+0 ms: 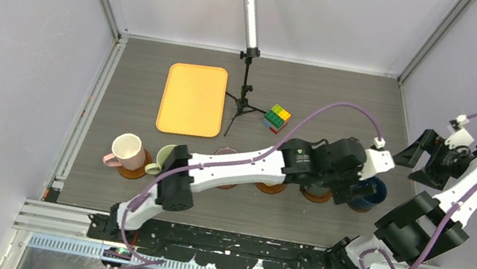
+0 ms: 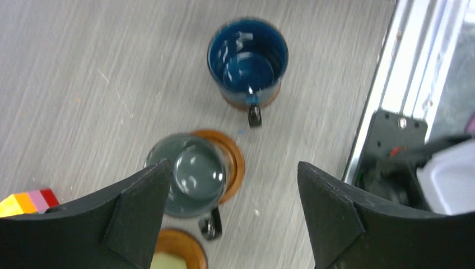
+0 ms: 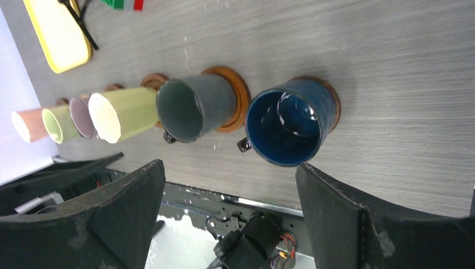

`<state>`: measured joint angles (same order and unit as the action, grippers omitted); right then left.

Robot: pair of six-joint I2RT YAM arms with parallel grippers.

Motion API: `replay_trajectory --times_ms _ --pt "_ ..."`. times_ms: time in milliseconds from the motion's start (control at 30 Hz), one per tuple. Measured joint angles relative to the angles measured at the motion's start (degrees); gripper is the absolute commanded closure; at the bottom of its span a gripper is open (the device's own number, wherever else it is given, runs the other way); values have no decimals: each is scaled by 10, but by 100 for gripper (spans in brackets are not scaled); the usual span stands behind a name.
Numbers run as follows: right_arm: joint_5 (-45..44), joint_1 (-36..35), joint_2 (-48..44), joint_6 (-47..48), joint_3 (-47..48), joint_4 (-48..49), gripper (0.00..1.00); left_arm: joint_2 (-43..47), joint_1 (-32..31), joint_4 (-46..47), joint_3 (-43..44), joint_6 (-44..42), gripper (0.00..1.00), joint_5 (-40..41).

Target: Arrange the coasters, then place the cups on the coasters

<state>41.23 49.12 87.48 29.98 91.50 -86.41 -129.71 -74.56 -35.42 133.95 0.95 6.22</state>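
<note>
Six cups stand in a row near the table's front, each on a brown coaster. From the left they are pink, pale green, mauve, cream-yellow, dark grey-green and navy blue. The grey-green cup's coaster and the navy cup's coaster show clearly. My left arm reaches across the row. Its gripper hangs open above the gap beside the grey-green cup, holding nothing. Off to the right of the row, my right gripper is raised and open, and it is empty.
An orange-yellow tray lies at the back left. A microphone on a small tripod stands behind the row, with a multicoloured cube beside it. The table's metal edge rail runs just right of the navy cup.
</note>
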Motion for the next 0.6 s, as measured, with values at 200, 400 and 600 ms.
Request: replay_trajectory --times_ms 200,400,600 --pt "-47 -50 -46 27 -85 10 10 132 36 -19 -181 -19 11 -70" --pt "-110 -156 -123 28 -142 40 20 247 117 -34 -304 -29 12 -183" --pt "-167 -271 -164 11 -147 68 44 342 210 -64 -367 -35 13 -242"
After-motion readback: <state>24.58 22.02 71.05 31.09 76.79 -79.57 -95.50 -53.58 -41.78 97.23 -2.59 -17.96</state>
